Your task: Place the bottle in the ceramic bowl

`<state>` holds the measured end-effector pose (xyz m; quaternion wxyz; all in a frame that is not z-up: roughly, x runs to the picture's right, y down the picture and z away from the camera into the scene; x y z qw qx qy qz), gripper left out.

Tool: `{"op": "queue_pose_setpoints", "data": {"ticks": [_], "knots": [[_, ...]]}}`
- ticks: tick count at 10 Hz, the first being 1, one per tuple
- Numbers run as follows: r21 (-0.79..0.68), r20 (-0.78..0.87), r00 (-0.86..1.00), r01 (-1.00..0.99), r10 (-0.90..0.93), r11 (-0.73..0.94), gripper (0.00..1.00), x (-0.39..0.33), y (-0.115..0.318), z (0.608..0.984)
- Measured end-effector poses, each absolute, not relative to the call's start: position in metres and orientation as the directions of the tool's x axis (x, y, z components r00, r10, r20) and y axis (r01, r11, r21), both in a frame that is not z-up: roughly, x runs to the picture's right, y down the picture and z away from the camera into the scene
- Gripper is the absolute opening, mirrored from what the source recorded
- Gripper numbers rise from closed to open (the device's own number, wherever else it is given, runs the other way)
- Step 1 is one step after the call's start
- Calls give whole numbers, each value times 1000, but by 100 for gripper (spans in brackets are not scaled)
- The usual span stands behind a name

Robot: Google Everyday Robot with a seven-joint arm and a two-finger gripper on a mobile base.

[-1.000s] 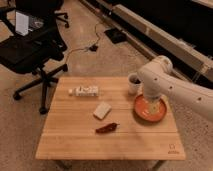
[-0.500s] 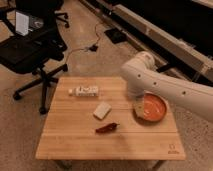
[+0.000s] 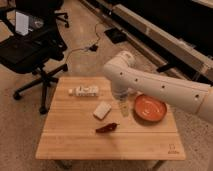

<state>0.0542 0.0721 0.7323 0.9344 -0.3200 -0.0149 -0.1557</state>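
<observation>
The bottle (image 3: 84, 91) lies on its side near the far-left edge of the bench (image 3: 115, 147), and it hasn't budged over the last second. Nothing touches it, so the pick hasn't happened yet.

Just in front of it and to the right sits the plain white block (image 3: 102, 110). Nearer the front edge lies the dark red chili pepper (image 3: 106, 128). Both are where they were, too.

Now here's the change: the arm is on the move! A second ago its white bulk hung right over the ceramic bowl (image 3: 150, 108) and hid a good part of it. Now it has swung to the left and the bowl shows nearly whole, glossy orange-red, with nothing in it. The gripper (image 3: 123, 106) points down over the bench in the gap between the white block and the bowl's left rim. I cannot tell whether it's released or clenched, but I see nothing carried in it.

What does that mean? I read this as the approach. The arm leaves the bowl and heads across towards the bottle, with some way left to go. The white block lies close to the line of travel, so a low sweep could knock it. Off the bench to the left, the black office chair (image 3: 30, 50) plays no part.
</observation>
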Motion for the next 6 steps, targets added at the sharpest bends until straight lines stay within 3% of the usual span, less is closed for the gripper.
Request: {"op": "queue_pose_setpoints", "data": {"ticks": [6], "knots": [[-606,239,930,368,-280,705,80,-19,83,762]]}}
